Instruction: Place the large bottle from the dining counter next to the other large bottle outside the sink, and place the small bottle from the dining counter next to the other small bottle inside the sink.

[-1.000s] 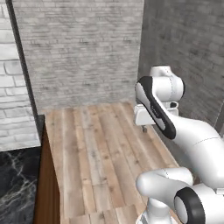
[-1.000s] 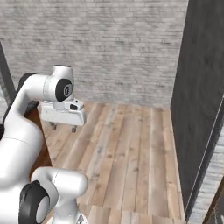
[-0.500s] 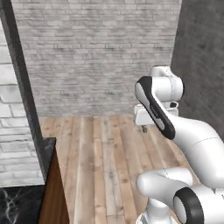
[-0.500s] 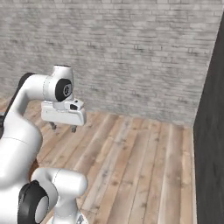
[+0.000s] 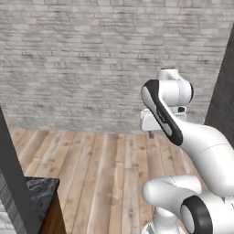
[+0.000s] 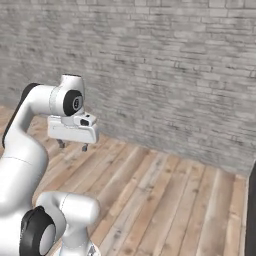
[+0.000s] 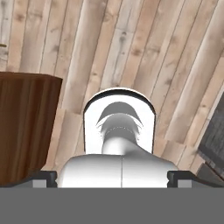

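My gripper (image 6: 72, 146) hangs open over the wooden floor, high in front of the arm, with nothing between its fingers. It shows as a small tip under the hand in the left base view (image 5: 151, 134). In the hand view its dark fingertips (image 7: 41, 177) sit far apart at the bottom corners. A corner of the dining counter (image 5: 39, 196), black marble over a brown base, sits at the lower left. Its brown wooden side (image 7: 26, 127) fills the left of the hand view. The bottles and the sink are out of view.
A grey brick wall (image 5: 91, 59) runs across the back, with a wooden plank floor (image 6: 165, 200) in front. A dark panel (image 5: 224, 91) stands at the right edge, and a dark upright edge (image 5: 13, 183) rises beside the counter. A dark slab (image 7: 214, 144) shows at the hand view's right.
The whole picture has shifted: the base has turned, so the counter corner slid down and the dark panel slid right in the right base view. The arm keeps its pose, gripper still open.
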Controlling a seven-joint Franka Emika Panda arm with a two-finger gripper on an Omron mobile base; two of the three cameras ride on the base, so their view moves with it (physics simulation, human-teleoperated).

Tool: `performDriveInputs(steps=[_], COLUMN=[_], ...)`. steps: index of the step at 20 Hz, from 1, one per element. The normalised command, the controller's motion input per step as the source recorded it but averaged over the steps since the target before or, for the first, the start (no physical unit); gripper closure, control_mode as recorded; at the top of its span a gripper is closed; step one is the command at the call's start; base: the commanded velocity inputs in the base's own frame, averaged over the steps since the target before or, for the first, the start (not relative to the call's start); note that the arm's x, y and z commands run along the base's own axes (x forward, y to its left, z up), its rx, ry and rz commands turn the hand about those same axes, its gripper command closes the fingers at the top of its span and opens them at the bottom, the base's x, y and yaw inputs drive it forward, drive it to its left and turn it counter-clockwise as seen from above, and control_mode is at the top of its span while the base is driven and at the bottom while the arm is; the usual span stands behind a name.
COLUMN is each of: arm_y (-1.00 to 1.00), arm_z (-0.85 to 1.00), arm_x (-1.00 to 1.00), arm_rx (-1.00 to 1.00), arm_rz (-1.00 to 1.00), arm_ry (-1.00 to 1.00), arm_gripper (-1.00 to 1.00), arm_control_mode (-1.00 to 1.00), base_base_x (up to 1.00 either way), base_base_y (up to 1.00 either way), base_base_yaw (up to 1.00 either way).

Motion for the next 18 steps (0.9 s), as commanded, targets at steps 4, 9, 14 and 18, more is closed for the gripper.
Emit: performDriveInputs(steps=[4,9,14,18], arm_y=[0.0,0.0,0.0,0.0], arm_z=[0.0,0.0,0.0,0.0], arm_x=[0.0,0.0,0.0,0.0], arm_rx=[0.0,0.0,0.0,0.0], arm_rz=[0.0,0.0,0.0,0.0], arm_ry=[0.0,0.0,0.0,0.0], arm_gripper=[-1.0,-1.0,-1.0,-1.0], arm_control_mode=[1.0,1.0,1.0,1.0], base_base_x=[1.0,1.0,1.0,1.0], base_base_y=[-0.38,-0.37,-0.35,-0.21], base_base_yaw=[0.36,0.42,0.48,0.53])
